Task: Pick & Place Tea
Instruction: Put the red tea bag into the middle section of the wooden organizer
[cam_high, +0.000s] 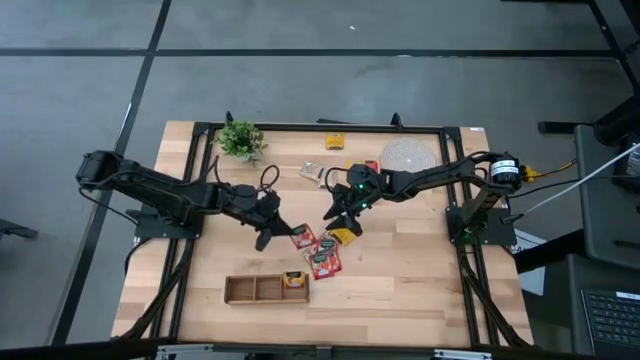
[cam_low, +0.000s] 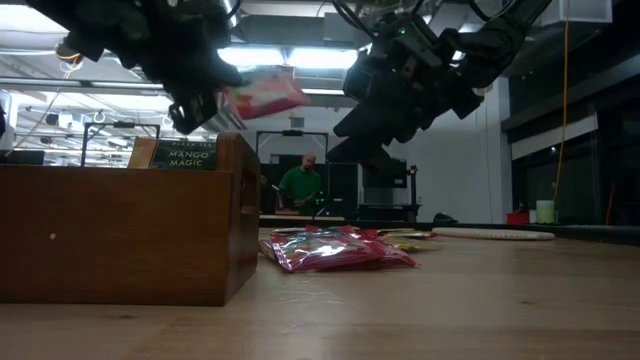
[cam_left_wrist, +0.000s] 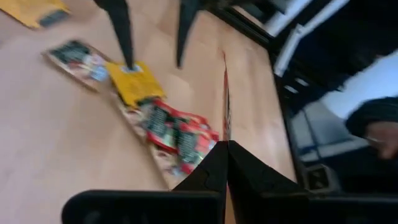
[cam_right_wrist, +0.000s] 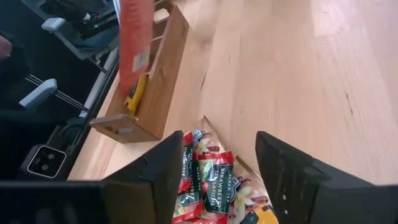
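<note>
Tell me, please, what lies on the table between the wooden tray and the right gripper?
In the high view, red tea sachets lie between the tray and the open right gripper; a yellow sachet sits just under that gripper.

Even overhead light falls on the pale wooden desk (cam_high: 400, 280) with soft shadows. The low view is dim and backlit by bright ceiling strip lights (cam_low: 270, 57). The left wrist view is motion-blurred.

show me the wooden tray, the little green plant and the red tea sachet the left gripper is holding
wooden tray (cam_high: 240, 290): high view, bare left compartment.
green plant (cam_high: 240, 139): high view, middle of the leaves.
red tea sachet (cam_low: 266, 98): low view, its face, beside the left gripper (cam_low: 205, 100).
</note>
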